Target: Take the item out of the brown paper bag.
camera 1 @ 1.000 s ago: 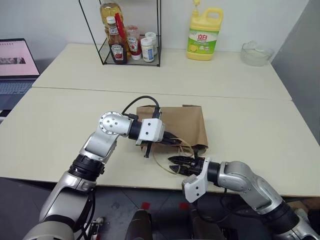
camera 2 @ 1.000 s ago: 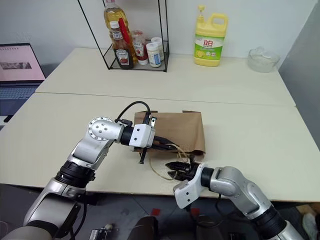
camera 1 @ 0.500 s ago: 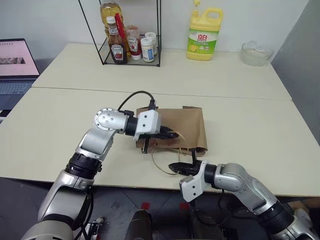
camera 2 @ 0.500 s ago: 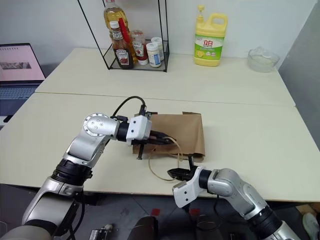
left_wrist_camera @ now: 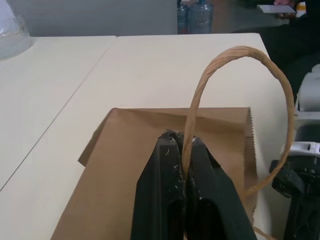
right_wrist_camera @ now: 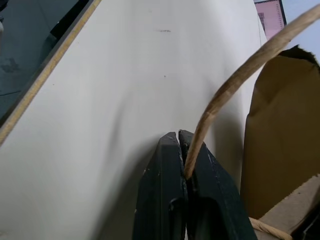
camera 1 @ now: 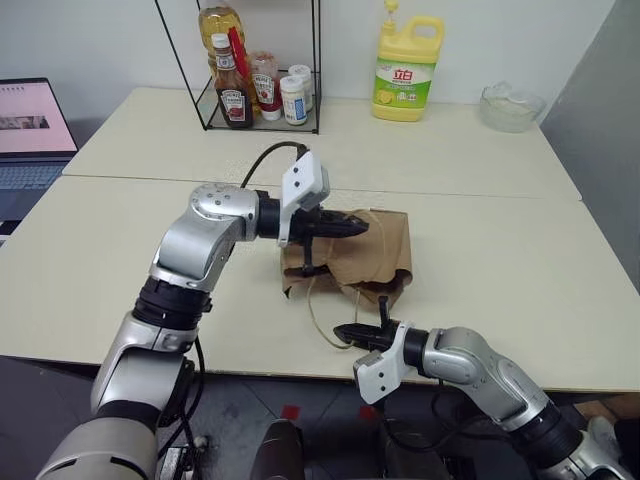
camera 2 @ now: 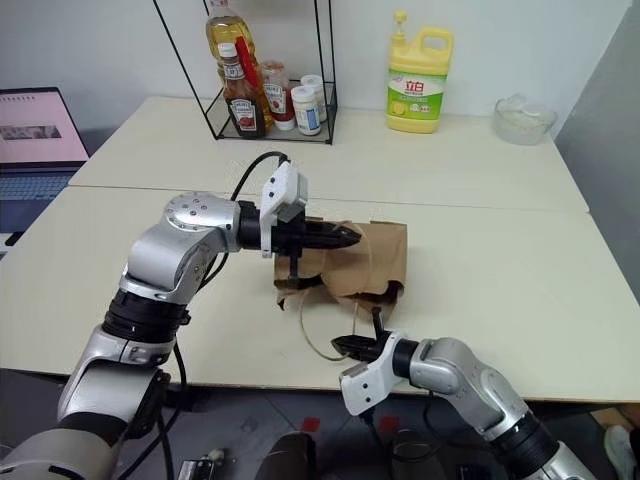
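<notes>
— Where's the brown paper bag (camera 1: 352,258) sitting?

— On the near table (camera 1: 120,270), just short of the front edge. It lies crumpled, its long axis running from about 3 o'clock to 9 o'clock, with the mouth side turned toward 6 o'clock, where the handles come out. The side under the left arm is lifted and buckled.

— And the left gripper (camera 1: 358,226)?

— It hangs over the top of the bag, pointing toward 3 o'clock. Its black fingers (left_wrist_camera: 172,190) are pressed together on one cord handle (left_wrist_camera: 235,90). The left wrist view shows that well: the tan loop arches up from between the fingertips and curves back down to the bag's serrated rim.

— The right one?

— The right gripper (camera 1: 343,332) is low at the table's front edge, at 6 o'clock from the bag, pointing toward 9 o'clock. Its jaws are closed on the other cord handle (right_wrist_camera: 235,85). The right wrist view shows the cord running out of the fingertips toward the bag's brown edge; from the head views it is just a thin loop (camera 1: 322,322) on the tabletop.

— Can you see the item?

— No, I can't tell where it is from here.

— Anything behind?

— A wire rack (camera 1: 262,70) of bottles at 11 o'clock, a yellow detergent jug (camera 1: 408,68) at 12, a glass bowl (camera 1: 511,106) at 1, and a laptop (camera 1: 30,125) at 9.
</notes>
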### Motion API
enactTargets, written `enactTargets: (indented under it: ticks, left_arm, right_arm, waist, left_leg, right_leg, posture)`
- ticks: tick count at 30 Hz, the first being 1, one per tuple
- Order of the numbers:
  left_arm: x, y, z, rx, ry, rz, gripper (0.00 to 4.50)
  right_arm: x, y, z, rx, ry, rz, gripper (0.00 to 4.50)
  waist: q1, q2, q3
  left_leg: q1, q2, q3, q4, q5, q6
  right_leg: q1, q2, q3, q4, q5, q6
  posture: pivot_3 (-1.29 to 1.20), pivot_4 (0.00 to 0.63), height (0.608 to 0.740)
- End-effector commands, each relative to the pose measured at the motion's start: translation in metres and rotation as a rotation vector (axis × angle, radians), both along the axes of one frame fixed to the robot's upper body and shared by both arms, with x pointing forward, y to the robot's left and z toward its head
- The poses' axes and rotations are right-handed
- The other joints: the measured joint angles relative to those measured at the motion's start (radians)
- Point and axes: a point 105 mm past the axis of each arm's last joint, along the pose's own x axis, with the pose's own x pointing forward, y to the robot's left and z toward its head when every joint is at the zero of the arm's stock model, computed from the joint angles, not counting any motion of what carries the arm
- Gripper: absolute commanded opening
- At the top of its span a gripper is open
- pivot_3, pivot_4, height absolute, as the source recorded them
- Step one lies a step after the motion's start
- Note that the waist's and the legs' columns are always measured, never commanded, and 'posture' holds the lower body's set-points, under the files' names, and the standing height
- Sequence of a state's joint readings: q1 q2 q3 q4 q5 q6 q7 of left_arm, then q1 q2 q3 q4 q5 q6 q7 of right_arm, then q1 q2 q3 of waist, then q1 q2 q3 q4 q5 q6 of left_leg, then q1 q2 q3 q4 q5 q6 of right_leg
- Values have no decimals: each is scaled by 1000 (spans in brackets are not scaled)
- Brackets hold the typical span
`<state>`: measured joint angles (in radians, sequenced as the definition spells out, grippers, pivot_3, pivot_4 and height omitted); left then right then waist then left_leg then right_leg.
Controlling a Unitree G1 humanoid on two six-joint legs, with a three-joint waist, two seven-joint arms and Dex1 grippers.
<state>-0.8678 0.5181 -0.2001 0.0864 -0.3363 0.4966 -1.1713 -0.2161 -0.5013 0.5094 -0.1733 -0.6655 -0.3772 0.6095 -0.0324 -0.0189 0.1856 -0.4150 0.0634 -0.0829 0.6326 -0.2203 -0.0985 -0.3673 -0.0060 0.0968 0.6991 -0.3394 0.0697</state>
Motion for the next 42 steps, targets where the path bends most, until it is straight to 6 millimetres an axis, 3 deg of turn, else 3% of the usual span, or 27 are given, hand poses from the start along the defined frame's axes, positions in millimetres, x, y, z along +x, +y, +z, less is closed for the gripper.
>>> enactTargets:
  ticks: [1,27,34,42]
  left_arm:
    - [4,1,33,-59,-98,12,0]
    - [19,-2,57,-102,-108,63,0]
    - [14,-4,67,-172,-54,34,0]
    - [12,-1,64,-169,-40,25,0]
  right_arm:
    - [-8,-5,-25,-85,67,-3,19]
    - [-12,-5,-29,-133,88,18,19]
    - [3,-18,-8,-95,3,-31,19]
    - [4,-31,8,-32,0,-60,19]
  waist:
    - [0,0,0]
    - [0,0,-1]
    - [1,0,-1]
    - [2,0,-1]
  left_leg:
    - [0,0,0,0,0,0]
    - [0,0,0,-1,0,-1]
    - [0,-1,0,-1,0,-1]
    - [0,-2,0,0,0,-1]
  right_leg:
    - [0,0,0,0,0,0]
    - [1,0,0,-1,0,0]
    - [0,-1,0,-1,0,0]
    - [1,-2,0,-1,0,0]
  posture:
    - [0,150,740]
    - [0,150,740]
    - [0,150,740]
    - [0,150,740]
